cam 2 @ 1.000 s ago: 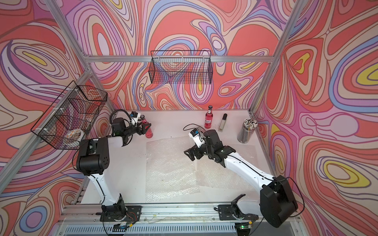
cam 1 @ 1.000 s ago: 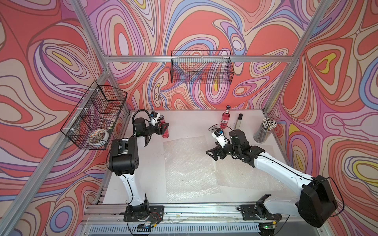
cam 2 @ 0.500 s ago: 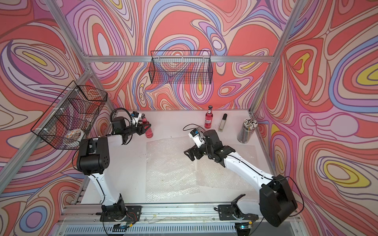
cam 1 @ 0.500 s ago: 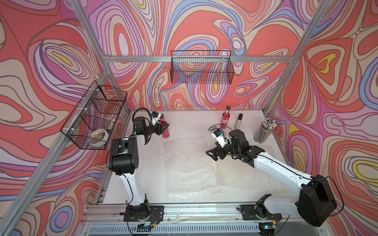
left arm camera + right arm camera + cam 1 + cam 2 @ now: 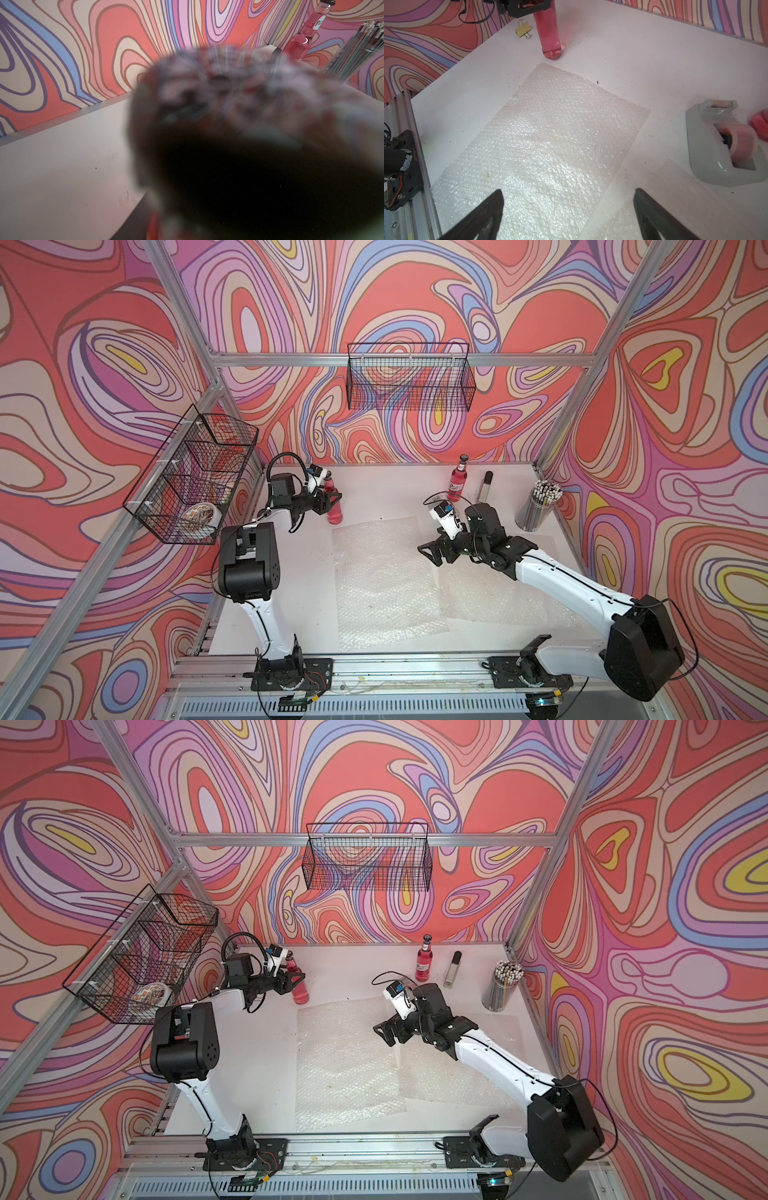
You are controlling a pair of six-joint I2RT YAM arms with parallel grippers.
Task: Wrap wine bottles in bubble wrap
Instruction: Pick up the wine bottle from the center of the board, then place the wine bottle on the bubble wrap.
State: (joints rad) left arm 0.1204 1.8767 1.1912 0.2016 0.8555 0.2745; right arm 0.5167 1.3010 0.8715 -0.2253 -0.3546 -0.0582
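One wine bottle [image 5: 333,510] of pink liquid stands upright at the back left, just off the corner of a bubble wrap sheet [image 5: 382,585]. My left gripper [image 5: 331,498] is shut on its upper body; the right wrist view shows the black jaws [image 5: 529,6] round it. A blur of glass up close fills the left wrist view. The second wine bottle [image 5: 457,485] stands at the back centre, untouched. My right gripper [image 5: 568,191] hangs open and empty over the seam between that sheet [image 5: 550,135] and a second bubble wrap sheet [image 5: 675,197].
A grey tape dispenser [image 5: 716,145] sits beside the second sheet. A silver-and-black bar [image 5: 485,487] and a cup of pencils [image 5: 536,506] stand at the back right. A yellow binder clip [image 5: 523,31] lies near the held bottle. Wire baskets [image 5: 409,377] [image 5: 195,481] hang on the walls.
My left gripper's jaws have narrowed onto the bottle at the back left. The bottle and the right arm have stayed about where they were.
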